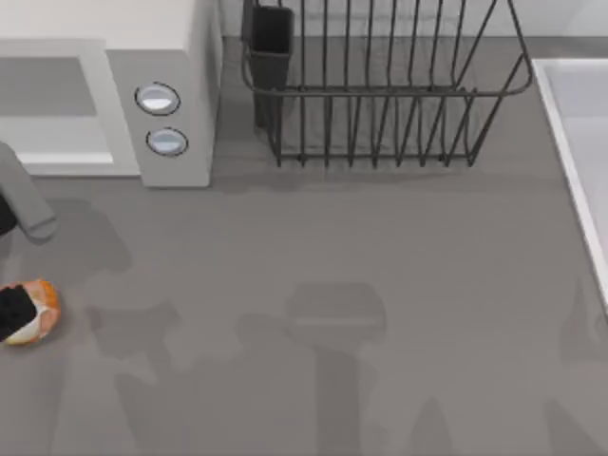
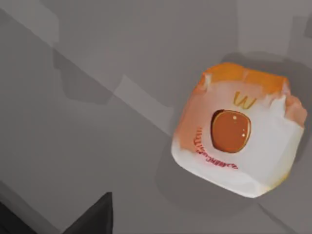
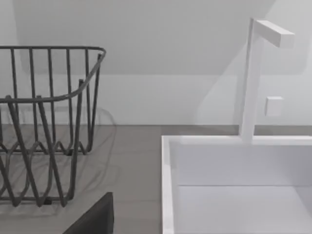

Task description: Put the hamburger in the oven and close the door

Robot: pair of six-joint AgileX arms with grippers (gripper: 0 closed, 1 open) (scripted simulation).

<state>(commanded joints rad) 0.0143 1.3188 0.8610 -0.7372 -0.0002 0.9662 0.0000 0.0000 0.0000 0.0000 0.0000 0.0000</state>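
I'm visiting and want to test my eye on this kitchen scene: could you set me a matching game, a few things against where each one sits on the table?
Things:
1. hamburger
2. oven
3. dish rack
4. sink

Places, by the top view:
A. back of the table, near the middle
B. right edge of the table
C. back left corner, its two knobs facing forward
D. left edge, on the tabletop in front of the oven

Pairs: 1-D, 2-C, 3-A, 4-B
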